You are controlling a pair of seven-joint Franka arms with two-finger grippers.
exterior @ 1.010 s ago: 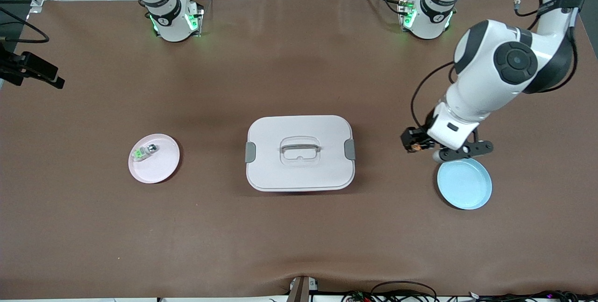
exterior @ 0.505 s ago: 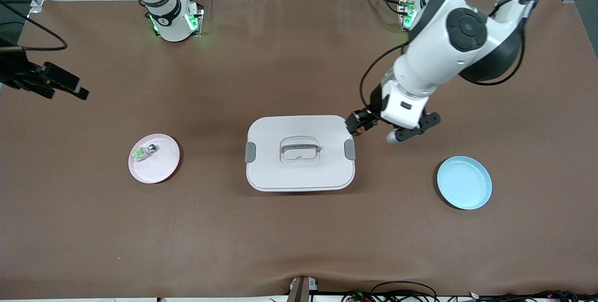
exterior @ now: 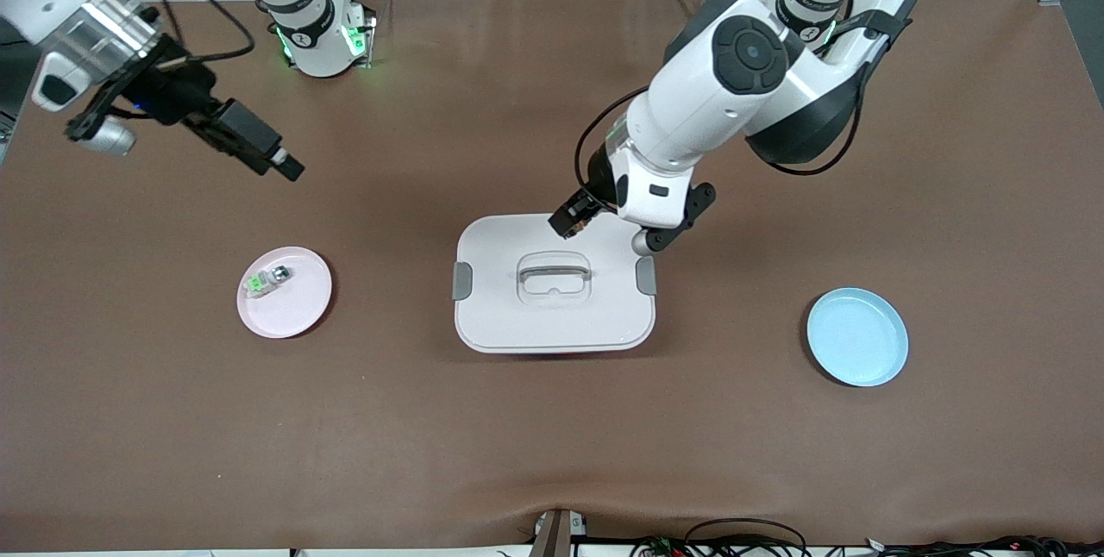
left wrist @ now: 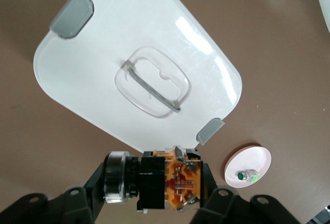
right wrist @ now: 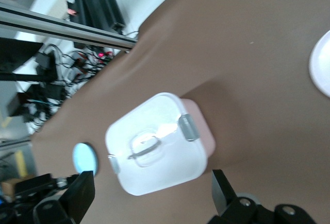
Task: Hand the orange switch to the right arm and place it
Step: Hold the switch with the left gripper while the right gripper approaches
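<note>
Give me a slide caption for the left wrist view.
Left gripper shut on the orange switch above the white lidded box.

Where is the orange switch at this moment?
The left gripper holds the orange switch in the air, over the white lidded box at the table's middle.

Brown table [exterior: 552, 453] bears lidded box [exterior: 554, 316], pink plate [exterior: 297, 307], blue plate [exterior: 858, 337]

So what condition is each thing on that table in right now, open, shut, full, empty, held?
Orange switch: held by left gripper over the box.
Left gripper: shut on it.
Right gripper: open, empty, above bare table.
Box: lid on.
Blue plate: empty.
Pink plate: holds green switch.
</note>
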